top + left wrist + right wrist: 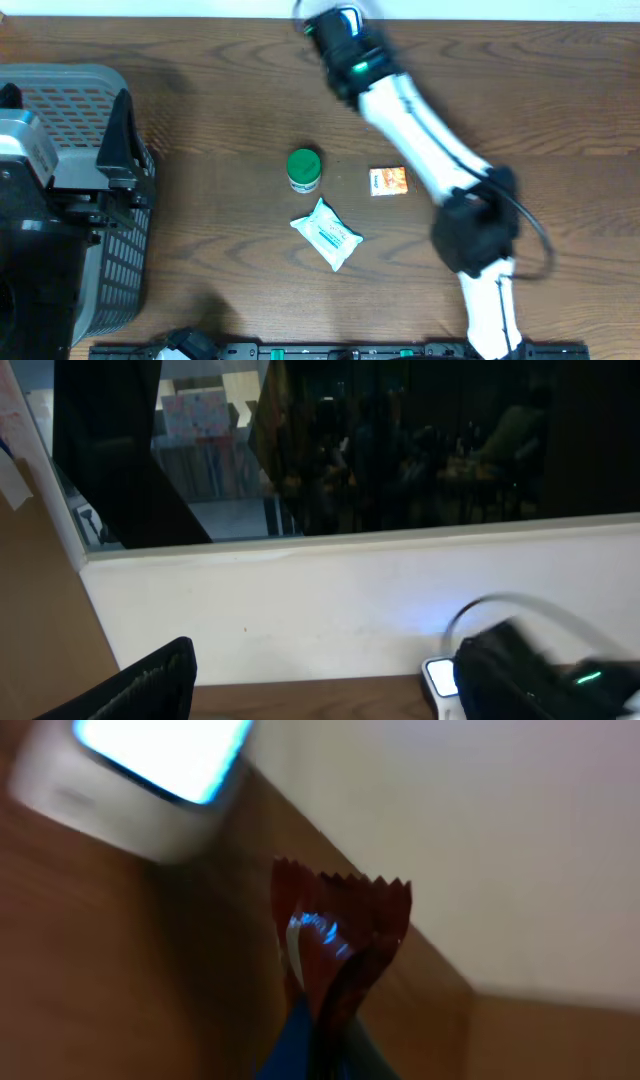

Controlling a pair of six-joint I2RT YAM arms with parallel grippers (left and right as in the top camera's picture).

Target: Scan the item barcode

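Right wrist, red packet pinched in right gripper, glowing scanner near table edge, left gripper spread

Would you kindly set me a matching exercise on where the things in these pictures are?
1 green-lidded round jar
2 white plastic packet
3 small orange box
4 red crinkle-edged wrapper

A beside the glowing white scanner
B on the table beside the white arm
C lying askew below the jar, overhead view
D upright, lid up

Pairs: 1-D, 2-C, 3-B, 4-A
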